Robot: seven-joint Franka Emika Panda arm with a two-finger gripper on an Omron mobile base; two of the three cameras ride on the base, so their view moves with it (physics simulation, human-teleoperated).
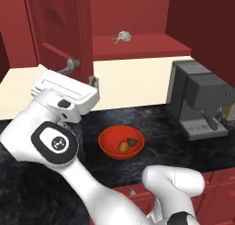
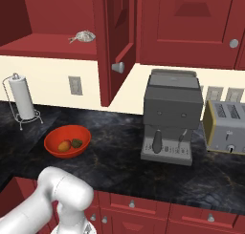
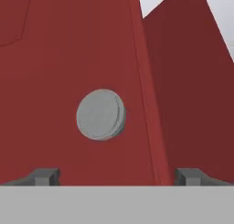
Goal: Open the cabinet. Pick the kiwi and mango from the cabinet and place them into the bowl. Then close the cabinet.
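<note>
Facing the cabinet (image 3: 68, 58) door's round knob (image 3: 100, 114) dead ahead, gripper (image 3: 117, 176) spread wide, holding nothing; black counter (image 2: 119, 147) carrying bowl (image 2: 52, 147) below.

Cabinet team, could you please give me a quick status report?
Jaws open, facing door knob. Cabinet doors open. Kiwi and mango in bowl. Nothing blocking.

Open cabinet (image 2: 115, 42) door juts over the counter (image 2: 119, 132) — bare room between bowl (image 2: 67, 141) and coffee machine (image 2: 171, 116).

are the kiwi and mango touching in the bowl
Touching. The right base view shows no gap between the mango and the kiwi.
</note>
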